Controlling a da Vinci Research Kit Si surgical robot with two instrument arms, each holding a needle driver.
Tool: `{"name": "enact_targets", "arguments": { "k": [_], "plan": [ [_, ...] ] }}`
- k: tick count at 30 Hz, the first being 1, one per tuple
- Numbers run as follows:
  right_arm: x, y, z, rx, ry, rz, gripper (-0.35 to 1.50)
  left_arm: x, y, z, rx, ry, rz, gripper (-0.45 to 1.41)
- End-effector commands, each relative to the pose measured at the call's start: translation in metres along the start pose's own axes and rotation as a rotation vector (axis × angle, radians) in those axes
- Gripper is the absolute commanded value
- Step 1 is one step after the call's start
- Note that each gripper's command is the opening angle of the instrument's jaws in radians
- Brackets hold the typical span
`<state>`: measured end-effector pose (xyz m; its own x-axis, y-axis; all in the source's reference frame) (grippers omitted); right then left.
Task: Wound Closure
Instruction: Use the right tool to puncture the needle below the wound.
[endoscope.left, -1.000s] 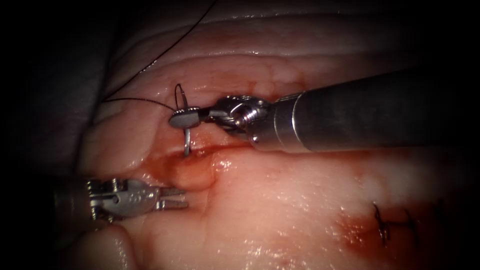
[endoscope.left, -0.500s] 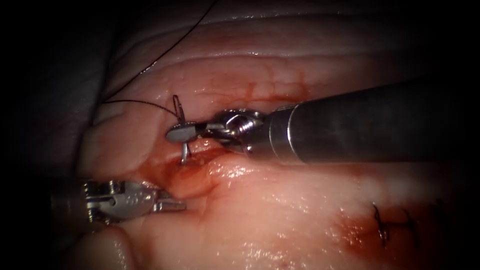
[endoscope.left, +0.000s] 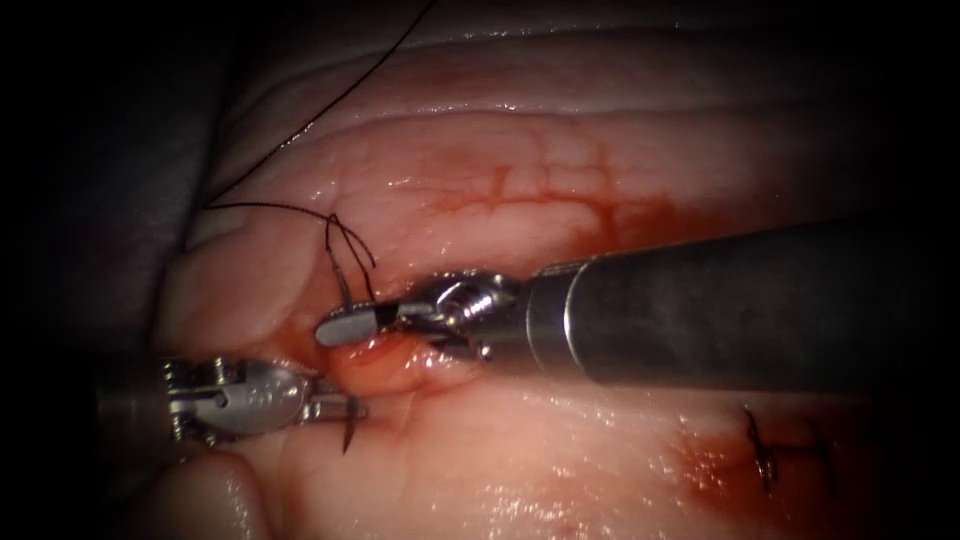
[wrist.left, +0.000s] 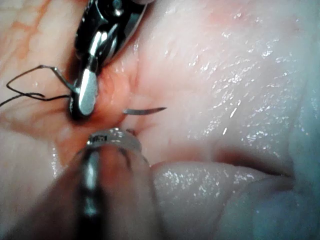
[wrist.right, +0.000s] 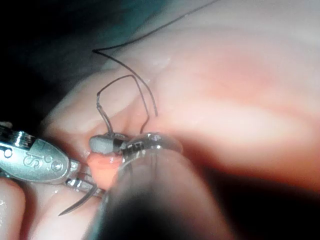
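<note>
Two-handed across the cut (endoscope.left: 398, 366): clamping buried needle's (endoscope.left: 348, 434) tail with right tool (endoscope.left: 340, 327), poising left tool (endoscope.left: 345, 408), slightly parted, empty, for its tip.

Needle (endoscope.left: 348, 436) is passing through tissue (endoscope.left: 560, 440) at centre-left, tip showing below cut (endoscope.left: 400, 372); thread (endoscope.left: 300, 212) is trailing toward upper left.

Hidden and cut-off parts, endoscope view

Needle (endoscope.left: 349, 436): the tip shows at lower left and the tail end at the right tool's jaws, the mid-curve buried in tissue (endoscope.left: 560, 440). Thread (endoscope.left: 300, 130) runs off the top edge. Right tool (endoscope.left: 345, 327) shaft fades into dark at the right edge.
</note>
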<state>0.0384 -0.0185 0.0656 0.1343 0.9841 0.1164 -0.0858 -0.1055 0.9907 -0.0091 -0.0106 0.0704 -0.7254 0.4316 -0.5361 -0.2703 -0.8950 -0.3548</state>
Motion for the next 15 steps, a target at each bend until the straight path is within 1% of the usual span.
{"name": "enact_targets", "arguments": {
  "k": [1, 5, 7, 8, 10, 11, 12, 13, 14, 15],
  "plan": [
    [-0.0004, 0.0005, 0.0009, 0.002, -0.004, 0.006, -0.35, 0.0000, 0.0002, 0.0008, -0.002, 0.000, 0.000, -0.05],
    [-0.0009, 0.0004, 0.0006, 0.002, -0.016, 0.017, -0.35, 0.0000, 0.0002, 0.0007, 0.000, -0.001, -0.001, -0.05],
    [-0.0007, 0.0004, 0.0005, -0.018, -0.007, 0.020, -0.35, 0.0000, 0.0001, 0.0007, 0.000, -0.001, -0.001, -0.05],
    [-0.0004, 0.0003, 0.0005, -0.033, 0.005, 0.007, -0.35, 0.0000, 0.0002, 0.0007, 0.000, -0.001, -0.001, -0.05],
    [0.0004, 0.0002, 0.0007, -0.027, 0.061, -0.016, -0.35, 0.0001, 0.0002, 0.0007, 0.001, -0.002, -0.002, -0.05],
    [0.0008, 0.0002, 0.0007, -0.021, 0.093, -0.073, -0.35, 0.0001, 0.0003, 0.0007, 0.001, -0.002, -0.002, -0.05],
    [0.0014, 0.0002, 0.0006, -0.017, 0.139, -0.109, -0.05, 0.0001, 0.0003, 0.0006, 0.000, -0.002, -0.002, -0.05],
    [0.0018, 0.0002, 0.0005, -0.012, 0.162, -0.110, 0.37, 0.0002, 0.0004, 0.0005, 0.000, -0.002, -0.003, -0.05],
    [0.0022, 0.0001, 0.0003, -0.005, 0.178, -0.107, 0.51, 0.0003, 0.0004, 0.0004, -0.001, -0.002, -0.004, -0.05],
    [0.0028, 0.0002, -0.0001, -0.016, 0.193, -0.142, 0.62, 0.0004, 0.0004, 0.0002, -0.003, -0.002, -0.005, -0.03]
  ]
}}
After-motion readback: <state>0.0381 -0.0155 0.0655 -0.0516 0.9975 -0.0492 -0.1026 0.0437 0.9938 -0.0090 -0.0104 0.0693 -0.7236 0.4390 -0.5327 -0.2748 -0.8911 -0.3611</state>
